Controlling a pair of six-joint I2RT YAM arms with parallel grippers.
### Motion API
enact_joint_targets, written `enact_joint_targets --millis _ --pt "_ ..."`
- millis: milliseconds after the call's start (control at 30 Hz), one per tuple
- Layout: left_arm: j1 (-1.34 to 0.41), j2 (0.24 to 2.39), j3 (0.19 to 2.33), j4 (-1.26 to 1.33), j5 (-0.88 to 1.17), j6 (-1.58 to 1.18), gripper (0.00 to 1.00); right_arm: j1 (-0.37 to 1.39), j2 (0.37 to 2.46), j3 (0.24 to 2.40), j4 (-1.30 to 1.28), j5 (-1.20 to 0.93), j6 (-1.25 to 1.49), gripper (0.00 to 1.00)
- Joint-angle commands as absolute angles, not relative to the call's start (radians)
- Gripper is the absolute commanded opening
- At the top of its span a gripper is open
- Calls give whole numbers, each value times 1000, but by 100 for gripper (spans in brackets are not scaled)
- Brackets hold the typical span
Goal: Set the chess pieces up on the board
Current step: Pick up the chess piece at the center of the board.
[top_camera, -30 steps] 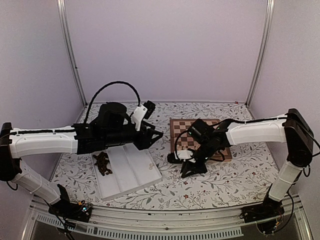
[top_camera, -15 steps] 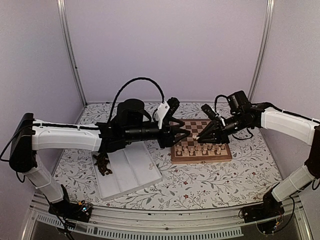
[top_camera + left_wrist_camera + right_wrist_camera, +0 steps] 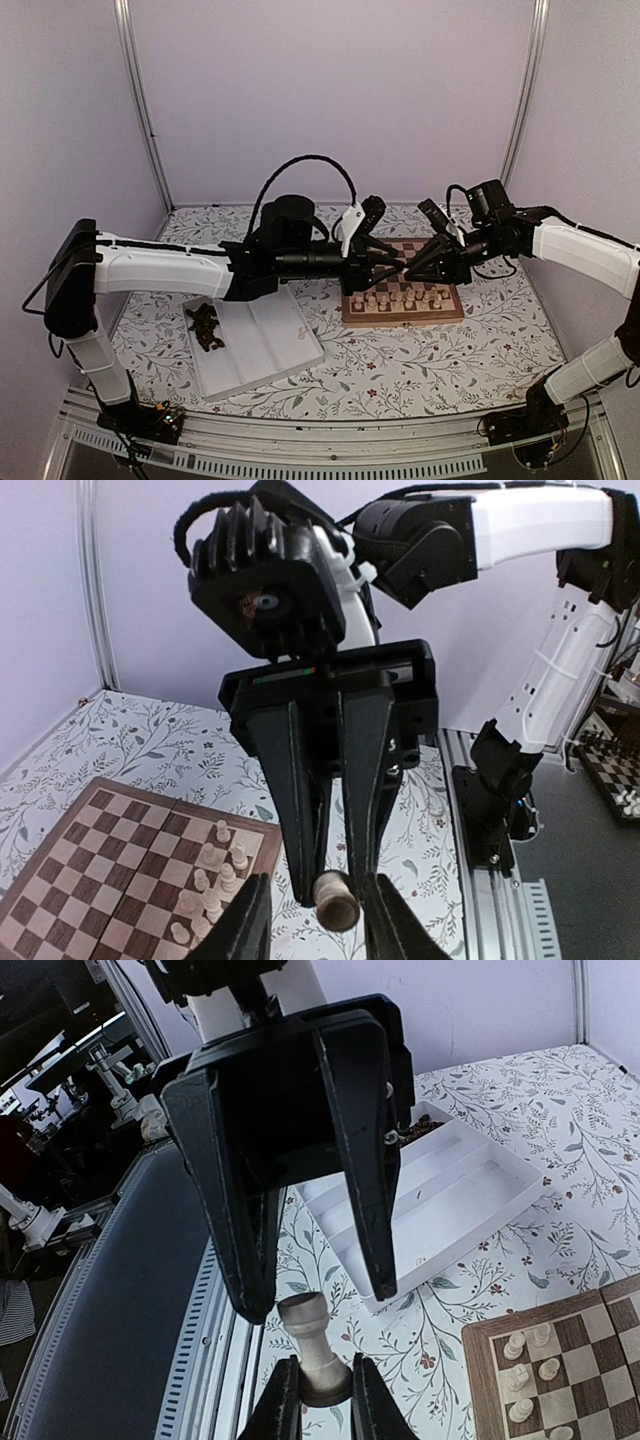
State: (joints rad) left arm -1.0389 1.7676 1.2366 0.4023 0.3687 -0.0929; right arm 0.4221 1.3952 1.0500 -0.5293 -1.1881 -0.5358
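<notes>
**Pale piece held between two facing grippers above the board**

The floral-patterned table [image 3: 420, 365] carries a white tray [image 3: 262, 350] on the left and the board [image 3: 400, 320] to its right. Both arms reach in over the board's far half, their tools meeting tip to tip.

A heap of dark chessmen [image 3: 205, 327] lies in the tray's leftmost compartment. Pale chessmen [image 3: 405, 297] stand upright in rows along the board's near side.

The right gripper [image 3: 330, 890] is clamped on the base of a pale piece [image 3: 308, 1345], its two fingers pressed against either side of the foot. The piece's long axis runs in line with those fingers. Its flared head sticks out past their tips and points straight at the left gripper [image 3: 317, 1295].

The left gripper's jaws stand apart, one finger on each side of the piece's head. One fingertip [image 3: 255, 1305] is just beside the head, and a clear gap shows at the other. It is gripping nothing.

The piece hangs in the air above the board, touching only the right gripper.
</notes>
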Motion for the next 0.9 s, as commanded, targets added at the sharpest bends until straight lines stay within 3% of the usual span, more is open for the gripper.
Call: enact_joint_targets --millis 0,300,467,567,633,767,867 --pt "-1053 1796 1280 407 414 -94 30 415 1368 1041 -512 -1216 -521 8" --pt "-1055 1832 1315 373 433 -92 15 412 1365 1038 -505 -1210 -513 8" --pt "-1056 1839 1324 364 424 -100 17 408 1364 1037 -502 -1210 -510 8" --pt "-1056 1831 1320 358 403 -105 27 407 1364 1034 -500 -1210 -512 8" --pt "-1056 1820 1309 361 396 -104 29 406 1364 1031 -499 -1212 -511 8" --pt "-1055 1809 1294 364 396 -105 28 403 1366 1029 -496 -1212 -511 8" --pt "-1055 1811 1293 364 406 -107 21 403 1367 1026 -493 -1210 -512 8"
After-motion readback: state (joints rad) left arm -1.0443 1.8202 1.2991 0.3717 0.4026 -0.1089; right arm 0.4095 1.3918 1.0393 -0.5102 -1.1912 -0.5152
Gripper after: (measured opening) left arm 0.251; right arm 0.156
